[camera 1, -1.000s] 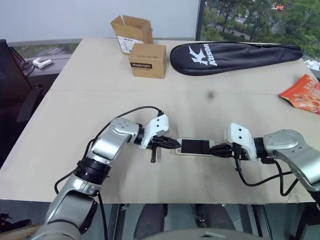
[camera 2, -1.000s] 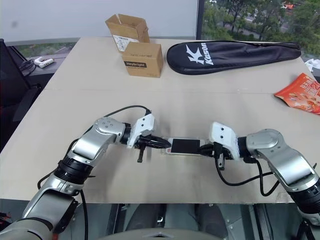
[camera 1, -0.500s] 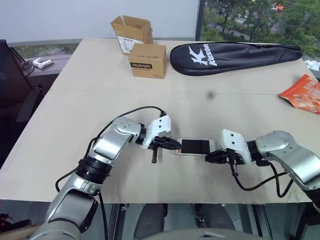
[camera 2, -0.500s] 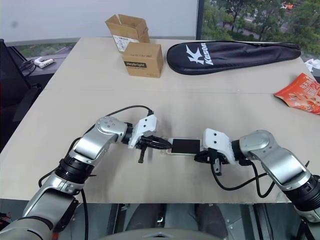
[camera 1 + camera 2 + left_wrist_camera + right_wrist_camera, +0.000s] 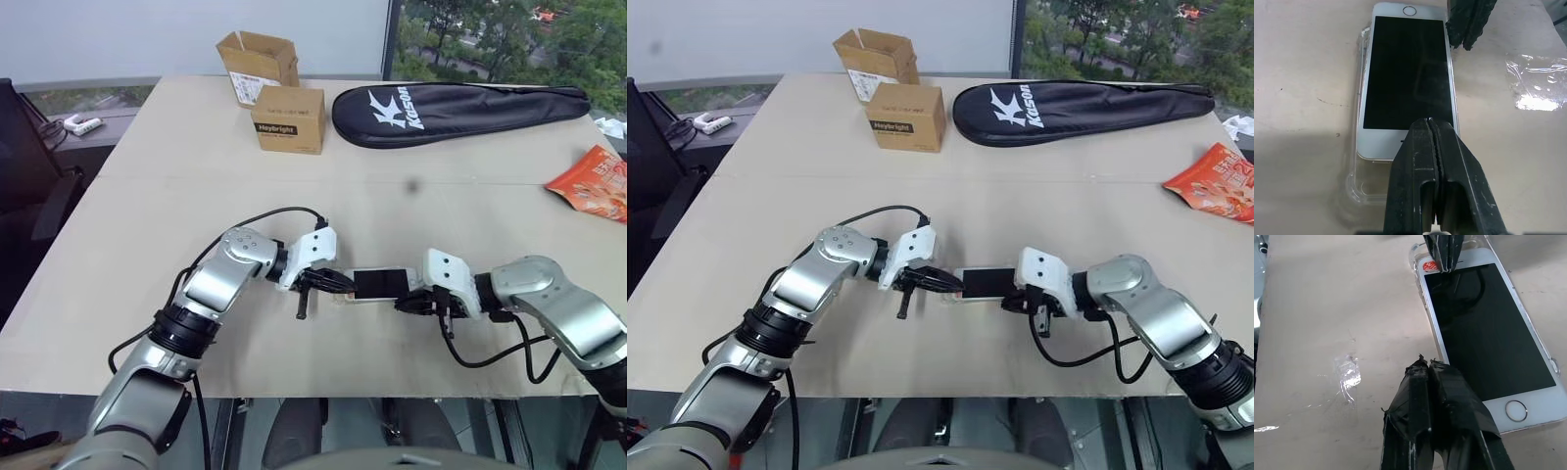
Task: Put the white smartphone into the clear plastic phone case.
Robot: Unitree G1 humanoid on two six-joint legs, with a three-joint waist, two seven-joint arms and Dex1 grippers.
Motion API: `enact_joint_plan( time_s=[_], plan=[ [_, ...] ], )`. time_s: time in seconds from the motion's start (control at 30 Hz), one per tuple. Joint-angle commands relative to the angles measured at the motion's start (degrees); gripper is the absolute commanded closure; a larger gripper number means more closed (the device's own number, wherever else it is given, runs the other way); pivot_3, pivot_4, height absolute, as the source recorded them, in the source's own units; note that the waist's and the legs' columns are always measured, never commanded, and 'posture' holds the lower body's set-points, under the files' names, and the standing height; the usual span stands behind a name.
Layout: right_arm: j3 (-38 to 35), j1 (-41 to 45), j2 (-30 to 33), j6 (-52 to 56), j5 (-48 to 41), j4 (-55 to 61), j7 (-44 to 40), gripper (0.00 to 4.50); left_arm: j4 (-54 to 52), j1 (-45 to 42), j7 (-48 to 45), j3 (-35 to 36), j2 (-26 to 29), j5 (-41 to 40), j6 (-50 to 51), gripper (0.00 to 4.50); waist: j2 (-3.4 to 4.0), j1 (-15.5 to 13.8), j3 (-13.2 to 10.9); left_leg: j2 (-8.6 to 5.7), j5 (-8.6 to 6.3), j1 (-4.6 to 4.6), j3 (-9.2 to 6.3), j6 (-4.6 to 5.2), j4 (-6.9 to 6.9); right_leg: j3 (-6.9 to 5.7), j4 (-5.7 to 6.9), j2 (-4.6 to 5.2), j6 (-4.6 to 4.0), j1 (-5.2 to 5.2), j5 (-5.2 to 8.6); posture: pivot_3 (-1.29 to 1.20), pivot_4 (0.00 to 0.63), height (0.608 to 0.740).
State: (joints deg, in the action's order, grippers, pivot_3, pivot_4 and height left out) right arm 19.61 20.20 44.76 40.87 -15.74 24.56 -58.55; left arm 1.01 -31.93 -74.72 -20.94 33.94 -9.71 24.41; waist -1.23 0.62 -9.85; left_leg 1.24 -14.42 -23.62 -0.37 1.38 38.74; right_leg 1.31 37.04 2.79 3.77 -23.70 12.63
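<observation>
The white smartphone (image 5: 380, 284) lies screen up near the table's front edge, between my two grippers. It rests on the clear plastic phone case (image 5: 1359, 181), whose glossy rim sticks out past the phone's speaker end and along one long side. My left gripper (image 5: 338, 284) is shut, with its tip (image 5: 1431, 121) pressing on the phone's speaker end. My right gripper (image 5: 404, 304) is also shut, with its taped tip (image 5: 1425, 362) against the phone's long edge near the home button. Neither gripper holds anything.
Two cardboard boxes (image 5: 289, 117) stand at the back left and a black racket bag (image 5: 460, 108) lies at the back right. An orange-red snack packet (image 5: 593, 181) lies at the right edge. A scrap of clear film (image 5: 1535, 83) lies beside the phone.
My right gripper has slid left and a little down, up against the phone's home-button end. The left gripper and the phone have stayed put.
</observation>
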Motion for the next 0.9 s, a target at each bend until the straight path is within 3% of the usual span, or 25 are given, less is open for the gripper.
enact_joint_plan(
  time_s=[0.03,0.33,0.9],
  plan=[
    [-0.38,1.41,-0.31,0.58,1.54,-0.24,2.01,4.41,0.62,0.09,-0.1,-1.74,0.2,1.32,0.07,4.5,0.0,0.05,0.0,0.0,0.0,0.01,0.0,0.0,0.0,0.0,0.0,0.0,0.0,0.0,0.0,0.0,0.15,0.74],
    [-3.75,3.91,-5.67,3.94,-6.16,3.53,2.87,4.41,1.05,0.03,-0.34,-1.79,0.05,1.44,0.2,4.5,-0.01,-0.02,0.01,0.01,0.0,-0.01,-0.02,0.0,0.0,-0.01,-0.02,-0.01,0.0,0.01,0.0,0.0,0.15,0.74],
    [2.85,3.77,-7.45,-3.71,0.39,-3.5,2.16,4.41,0.71,0.14,-0.23,-1.9,-0.21,1.27,0.95,4.5,-0.01,-0.03,0.01,0.0,0.0,-0.02,-0.01,0.0,0.0,-0.02,-0.04,0.0,0.0,0.01,0.0,0.0,0.15,0.74]
  ],
)
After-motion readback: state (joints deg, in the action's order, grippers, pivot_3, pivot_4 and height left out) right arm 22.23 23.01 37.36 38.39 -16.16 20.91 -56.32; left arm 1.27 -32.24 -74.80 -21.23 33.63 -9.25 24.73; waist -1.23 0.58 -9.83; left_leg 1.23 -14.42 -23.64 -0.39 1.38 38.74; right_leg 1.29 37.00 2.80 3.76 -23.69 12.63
